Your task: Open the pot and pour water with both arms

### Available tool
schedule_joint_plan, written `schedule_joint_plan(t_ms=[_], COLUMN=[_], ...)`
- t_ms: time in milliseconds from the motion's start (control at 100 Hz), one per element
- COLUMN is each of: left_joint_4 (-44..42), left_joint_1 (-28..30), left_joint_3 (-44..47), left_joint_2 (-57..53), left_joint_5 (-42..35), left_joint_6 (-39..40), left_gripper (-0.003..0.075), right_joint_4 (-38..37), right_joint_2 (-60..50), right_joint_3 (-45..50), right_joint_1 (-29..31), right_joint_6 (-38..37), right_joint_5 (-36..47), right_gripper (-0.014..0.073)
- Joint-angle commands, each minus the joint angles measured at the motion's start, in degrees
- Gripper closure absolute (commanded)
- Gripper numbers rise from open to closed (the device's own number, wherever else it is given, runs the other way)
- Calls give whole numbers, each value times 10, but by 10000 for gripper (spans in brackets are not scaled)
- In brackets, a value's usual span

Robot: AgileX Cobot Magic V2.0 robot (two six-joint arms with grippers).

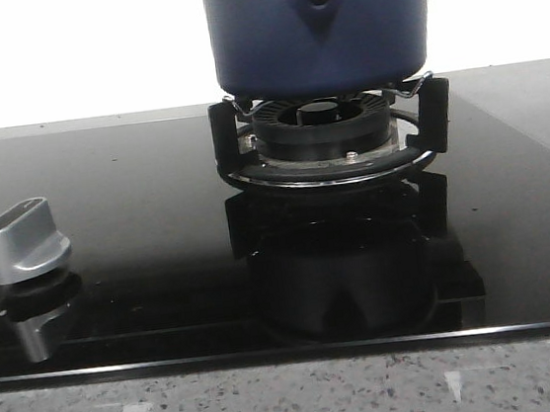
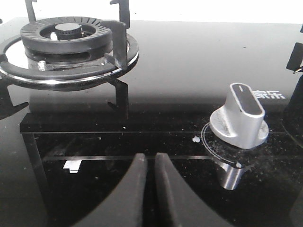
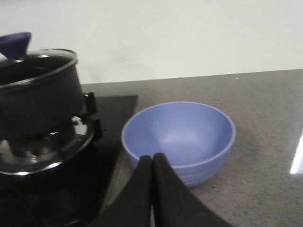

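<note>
The dark-blue pot (image 1: pixel 319 27) sits on the burner (image 1: pixel 324 133) at the middle back of the black cooktop, its pointed handle mount and rivet facing me. In the right wrist view the pot (image 3: pixel 35 97) carries a glass lid with a blue knob (image 3: pixel 14 43). My right gripper (image 3: pixel 152 158) is shut and empty, just in front of an empty light-blue bowl (image 3: pixel 180 137). My left gripper (image 2: pixel 148 158) is shut and empty, low over the glass near the silver stove knob (image 2: pixel 241 116). Neither gripper shows in the front view.
The silver stove knob (image 1: pixel 22 240) stands at the cooktop's left. A second, bare burner (image 2: pixel 66 45) shows in the left wrist view. The bowl rests on the speckled grey counter (image 3: pixel 255 161) to the right of the cooktop.
</note>
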State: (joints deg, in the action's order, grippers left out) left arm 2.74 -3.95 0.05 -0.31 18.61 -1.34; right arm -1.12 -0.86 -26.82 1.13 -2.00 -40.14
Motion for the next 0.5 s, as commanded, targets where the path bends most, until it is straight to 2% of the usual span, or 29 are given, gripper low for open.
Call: schedule_joint_plan(t_ms=[0,80,200,300,400,490], left_joint_4=[5,5,5,5,5,5], left_joint_1=[2,2,2,2,2,2], left_joint_3=[18,18,18,18,18,18], left_joint_2=[-15,-15,-15,-15,-15,-15], left_joint_5=[-25,-25,-25,-25,-25,-25], left_joint_6=[5,5,5,5,5,5], left_gripper=[740,741,740,740,740,741], right_joint_4=[-39,-38,-31,-30,-30,-30], right_joint_2=[-1,-1,-1,-1,-5,-8], right_joint_3=[19,66,158,235,290,287], right_joint_1=[7,16,31,36,37,38], right_joint_6=[-7,-19,-19,-19,-19,-19], right_joint_5=[61,128,295,391,423,357], right_gripper=[662,662,662,662,662,662])
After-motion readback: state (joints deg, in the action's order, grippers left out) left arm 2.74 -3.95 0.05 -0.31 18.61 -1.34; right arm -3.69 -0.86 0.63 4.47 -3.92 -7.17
